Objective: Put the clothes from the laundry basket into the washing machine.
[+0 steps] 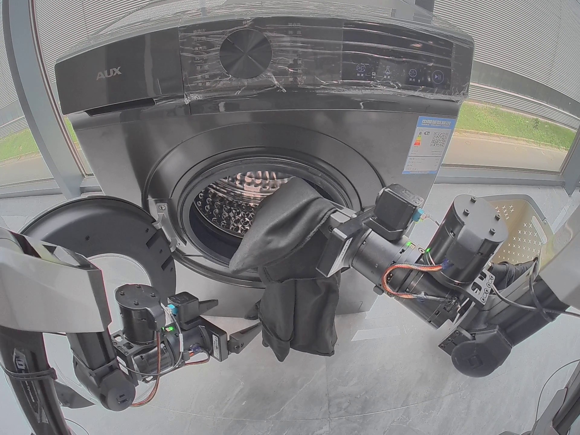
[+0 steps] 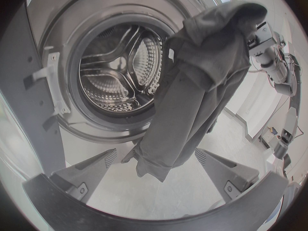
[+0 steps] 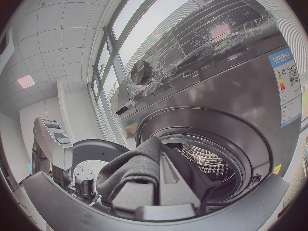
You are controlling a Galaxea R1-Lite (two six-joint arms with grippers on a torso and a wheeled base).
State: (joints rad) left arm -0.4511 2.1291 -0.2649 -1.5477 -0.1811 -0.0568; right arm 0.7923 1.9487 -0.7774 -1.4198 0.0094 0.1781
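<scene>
A dark grey garment [image 1: 290,255] hangs in front of the washing machine [image 1: 374,134]. Its top lies at the right rim of the open drum [image 1: 232,209] and its lower part dangles toward the floor. My right gripper [image 1: 317,222] is shut on the garment's top, and the cloth drapes over its fingers [image 3: 175,180]. My left gripper [image 1: 248,333] sits low by the floor, open, just left of the garment's hem [image 2: 150,170]. In the left wrist view the drum [image 2: 112,77] looks bare inside. The beige laundry basket [image 1: 525,231] stands at the right, behind my right arm.
The round machine door [image 1: 96,231] is swung open to the left, above my left arm. A grey tiled floor [image 1: 362,382] stretches in front of the machine. Windows run behind it.
</scene>
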